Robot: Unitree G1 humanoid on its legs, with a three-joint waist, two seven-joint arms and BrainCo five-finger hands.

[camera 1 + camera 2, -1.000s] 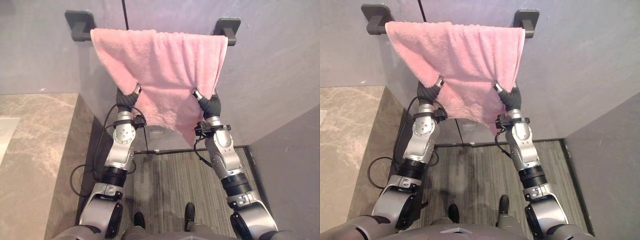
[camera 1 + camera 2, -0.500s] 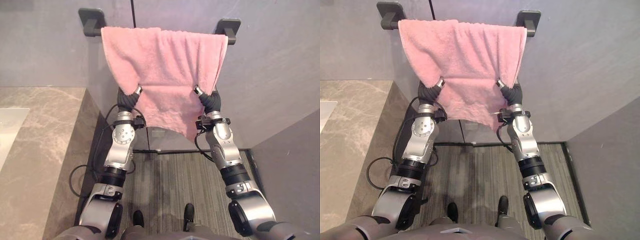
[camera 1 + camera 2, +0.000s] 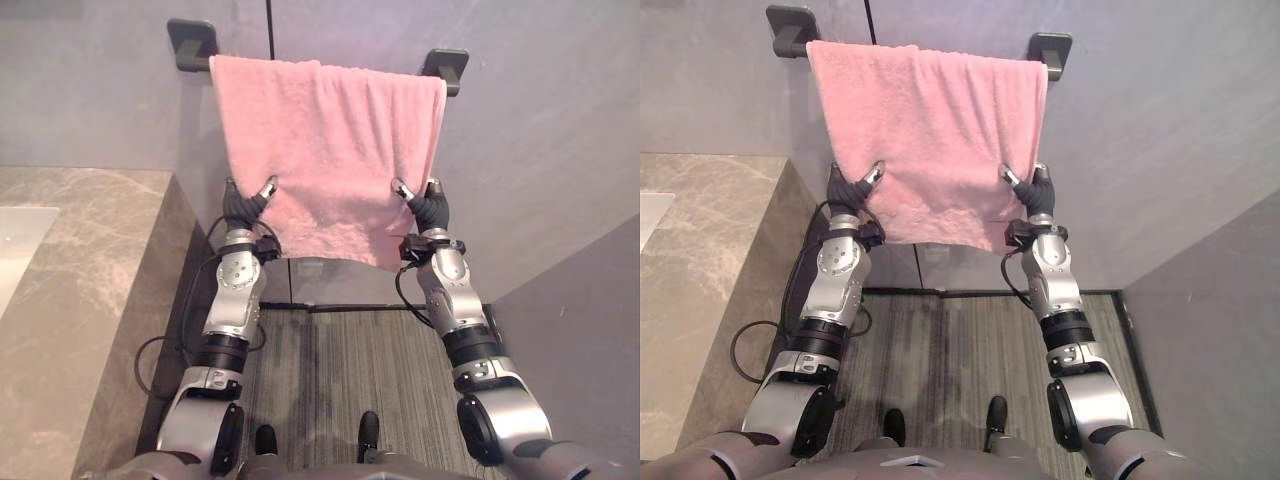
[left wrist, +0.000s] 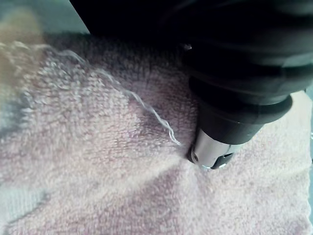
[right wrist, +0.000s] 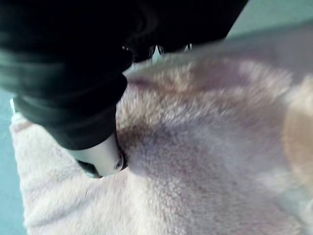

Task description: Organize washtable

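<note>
A pink towel [image 3: 330, 140] hangs flat over a dark wall rail [image 3: 195, 45], its lower edge almost level. My left hand [image 3: 243, 205] rests against the towel's lower left part, thumb and fingers spread apart, open. At the lower right part, my right hand [image 3: 428, 207] is spread the same way. The left wrist view has the thumb tip [image 4: 212, 152] touching the pink pile [image 4: 98, 147]. In the right wrist view the thumb [image 5: 100, 159] lies on the towel [image 5: 205, 147]. No fold of cloth is pinched in either hand.
A brown marble counter [image 3: 70, 290] runs along the left, with a pale basin [image 3: 15, 245] at its edge. Grey walls close in the back and right. A striped grey mat [image 3: 340, 370] covers the floor below the towel.
Both hands pinched the towel's lower part and pulled it into taut folds; now their fingers have spread and the towel hangs flat. The camera has also shifted.
</note>
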